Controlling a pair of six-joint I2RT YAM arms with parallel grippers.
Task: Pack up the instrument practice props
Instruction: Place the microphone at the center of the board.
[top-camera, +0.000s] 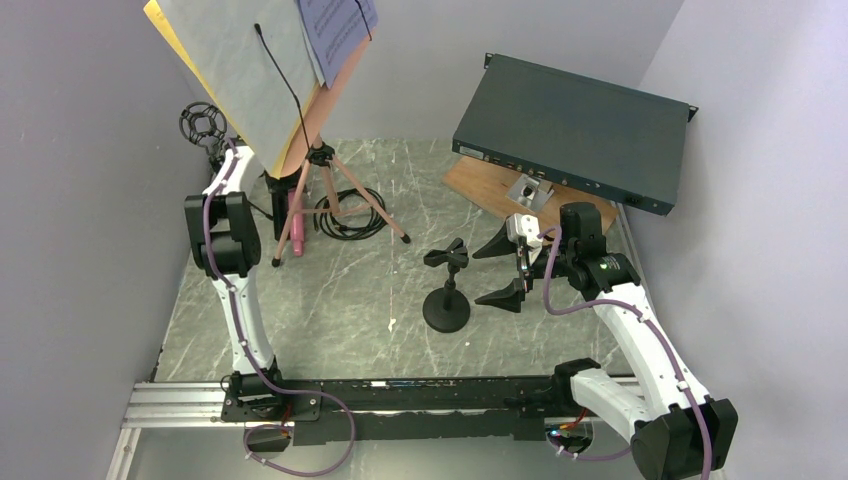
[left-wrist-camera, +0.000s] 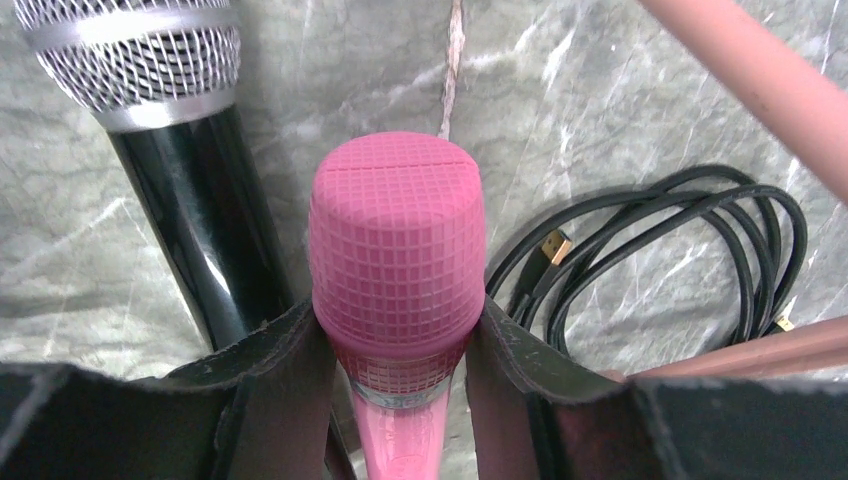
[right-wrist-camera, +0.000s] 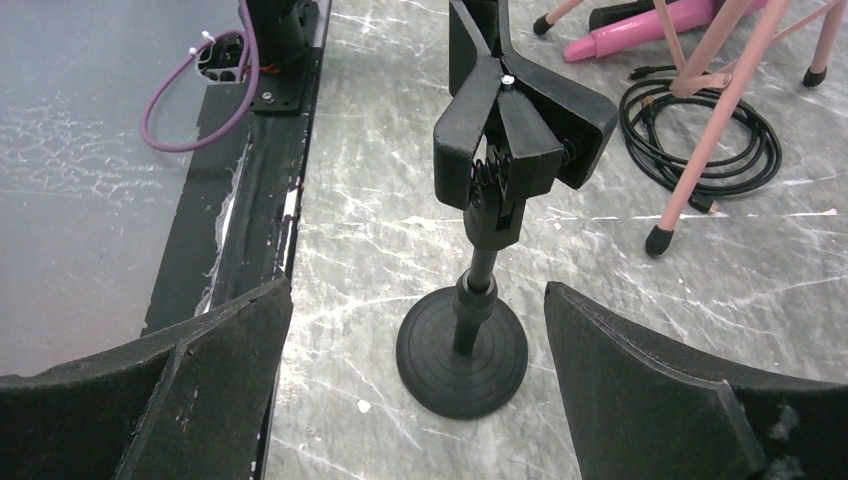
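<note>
The left gripper (left-wrist-camera: 395, 338) is closed on the pink plastic microphone with a gridded head (left-wrist-camera: 397, 240), its jaws pressed to either side of the neck just under that head. The microphone lies on the grey marbled table (top-camera: 330, 320) beneath the pink perforated music stand on tripod legs (top-camera: 335, 95), which carries white (top-camera: 240, 60) and yellow sheet-music pages (top-camera: 160, 20). A glossy black microphone with a silver mesh grille (left-wrist-camera: 190, 220) lies just beside the pink one, and a coiled black cable (right-wrist-camera: 762, 150) crowds the other side, among the stand's legs.

The right gripper (right-wrist-camera: 418, 300) holds its jaws wide, empty, just short of the small black clip-topped mic holder on a round base (right-wrist-camera: 487, 228), without touching it. Behind it, a flat dark teal metal rack box (top-camera: 575, 130) rests tilted on a brown wooden board (top-camera: 480, 185).
</note>
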